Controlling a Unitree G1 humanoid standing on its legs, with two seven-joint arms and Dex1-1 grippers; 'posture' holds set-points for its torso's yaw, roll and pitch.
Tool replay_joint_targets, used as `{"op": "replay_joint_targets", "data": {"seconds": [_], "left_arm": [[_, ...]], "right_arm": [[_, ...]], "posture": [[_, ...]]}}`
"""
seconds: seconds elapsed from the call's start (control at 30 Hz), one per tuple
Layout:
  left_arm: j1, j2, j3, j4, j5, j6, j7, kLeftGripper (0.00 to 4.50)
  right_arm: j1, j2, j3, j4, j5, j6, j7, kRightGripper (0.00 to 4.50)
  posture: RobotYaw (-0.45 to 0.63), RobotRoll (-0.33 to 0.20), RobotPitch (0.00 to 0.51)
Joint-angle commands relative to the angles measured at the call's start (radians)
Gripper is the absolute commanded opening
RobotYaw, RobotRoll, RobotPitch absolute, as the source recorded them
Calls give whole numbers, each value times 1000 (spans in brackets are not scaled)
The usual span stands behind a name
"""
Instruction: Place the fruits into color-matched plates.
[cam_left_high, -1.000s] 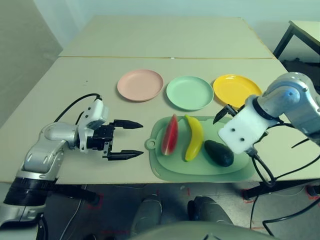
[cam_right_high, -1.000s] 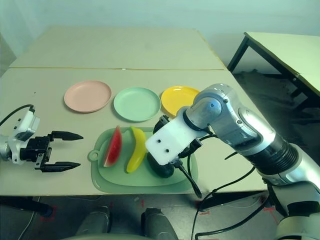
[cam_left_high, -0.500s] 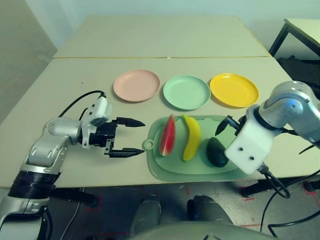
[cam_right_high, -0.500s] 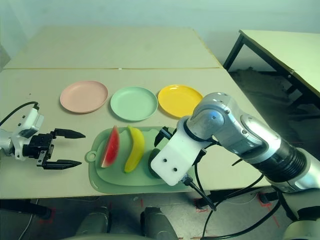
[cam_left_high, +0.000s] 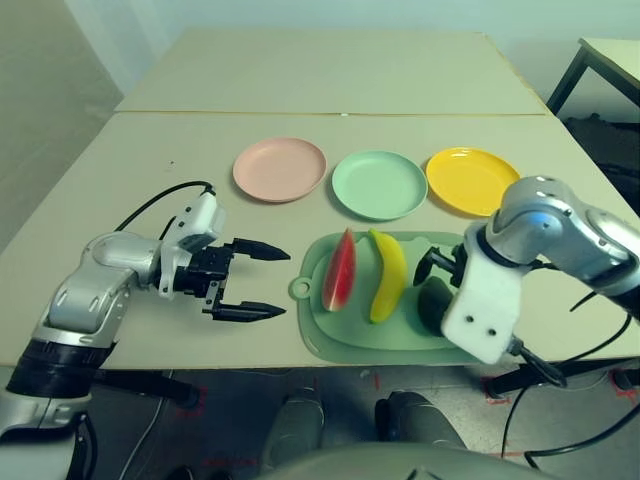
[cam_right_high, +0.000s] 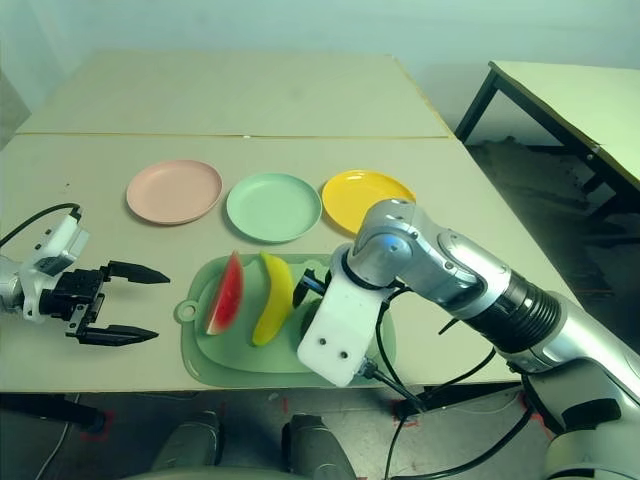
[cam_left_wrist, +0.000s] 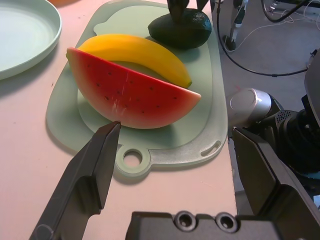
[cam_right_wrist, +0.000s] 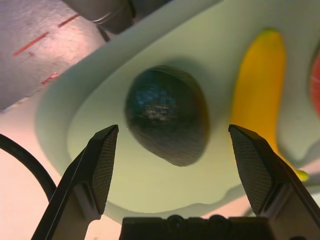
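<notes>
Over the avocado (cam_right_wrist: 167, 115), the right jaws (cam_right_wrist: 173, 127) gape, empty; closing off-centre might roll it. Left jaws (cam_left_wrist: 175, 127), probably empty, gape.

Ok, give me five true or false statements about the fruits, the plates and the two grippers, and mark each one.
1. The banana lies between the watermelon wedge and the avocado. True.
2. The right gripper is above the watermelon wedge. False: it is over the avocado.
3. The mint green plate is the middle one of the three. True.
4. The yellow plate holds the banana. False: it is empty; the banana is on the cutting mat.
5. The left gripper is open. True.
</notes>
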Motion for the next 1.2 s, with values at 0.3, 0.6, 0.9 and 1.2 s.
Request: {"op": "replay_joint_targets", "data": {"seconds": [0.3, 0.6, 0.9, 1.2], "left_arm": [[-6, 1, -1, 2, -11, 4, 1, 4500], [-10, 8, 4, 10, -7, -1, 3, 4500], [-27, 13, 0, 54, 10, -24, -7, 4500], [-54, 1, -11, 79, 20, -41, -13, 4500]], "right_arm": [[-12, 59, 25, 39, -48, -29, 3, 4442], [19, 55, 37, 62, -61, -53, 3, 4442], [30, 68, 41, 44, -73, 7, 3, 4442], [44, 62, 37, 8, -91, 114, 3, 4275]], "posture": [[60, 0, 105], [69, 0, 109], [62, 0, 109], [46, 0, 105]]}}
